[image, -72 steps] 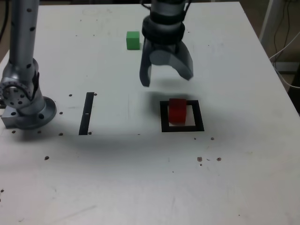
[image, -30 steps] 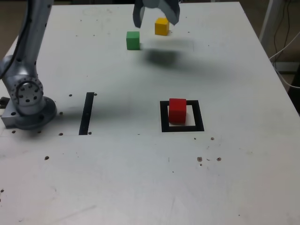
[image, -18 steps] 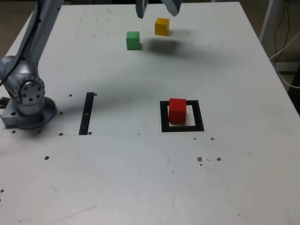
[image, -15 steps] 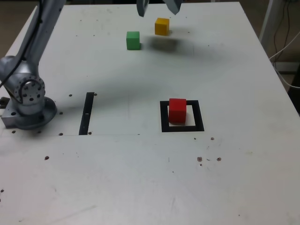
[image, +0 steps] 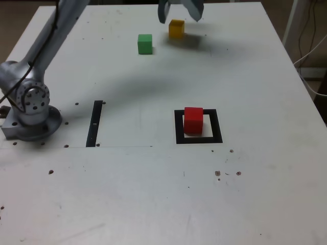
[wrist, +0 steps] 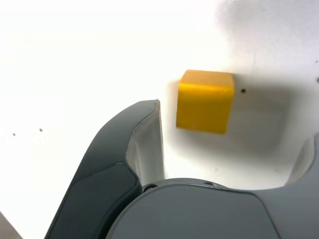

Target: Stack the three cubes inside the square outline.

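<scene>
Yellow cube: on the desk near its far edge in the exterior view, just right of the green cube there and apart from it; nothing holds it.
Fingers: spread wide, gripping nothing, with the yellow cube lying uncovered near them in the wrist view.
Yellow cube, handling: probably light and stiff, with flat faces; the bright sheen on 1 side suggests a smooth skin that could slip under a crooked pinch. It does not look fragile.
Yellow cube, hold: best taken by 2 opposite upright faces, around mid-height, with the fingers squared to them. In the wrist view it sits closer to 1 finger than the other, so centring first seems wise, or it may be nudged or twisted.
Green cube: flat on the desk, free on all visible sides; likely the same feel and the same side grip.
Red cube: upright at the square outline, nothing on top; as the likely base, it could slide if a cube is pressed down off-centre.
Square outline: a flat marking rather than a container, so no walls would steady a stack. It has 1 cube, the red, standing toward its left side in the exterior view.
Containers: 0 seen.
</scene>
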Robot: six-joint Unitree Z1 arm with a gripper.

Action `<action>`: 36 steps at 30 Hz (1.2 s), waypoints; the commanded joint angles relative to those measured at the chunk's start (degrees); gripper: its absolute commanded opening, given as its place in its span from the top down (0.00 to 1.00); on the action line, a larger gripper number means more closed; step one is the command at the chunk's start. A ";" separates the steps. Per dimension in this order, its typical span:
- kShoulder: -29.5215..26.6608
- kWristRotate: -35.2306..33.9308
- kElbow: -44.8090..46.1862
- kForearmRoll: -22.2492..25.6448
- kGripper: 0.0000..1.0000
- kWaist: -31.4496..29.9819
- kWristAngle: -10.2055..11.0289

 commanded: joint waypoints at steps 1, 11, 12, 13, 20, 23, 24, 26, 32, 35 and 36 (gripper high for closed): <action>1.46 0.11 -1.38 0.69 0.03 0.24 -0.05; 4.36 -0.06 -3.61 1.00 0.08 0.31 -0.11; 4.49 -0.07 -3.67 1.00 0.08 0.31 -0.11; 4.62 -0.07 -3.74 1.01 0.09 0.31 -0.11; 5.41 -0.25 -4.40 1.09 0.21 0.35 -0.11; 5.59 -0.60 -4.81 1.09 0.30 0.38 -0.12; 5.63 -0.72 -4.93 1.08 0.34 0.40 -0.12; 5.64 -0.89 -5.15 1.05 0.45 0.39 -0.12; 5.54 -0.77 -5.65 0.91 0.73 0.24 -0.57; 5.58 -0.68 -5.61 0.95 0.75 0.22 -1.20; 5.58 -0.68 -5.55 0.96 0.76 0.22 -1.39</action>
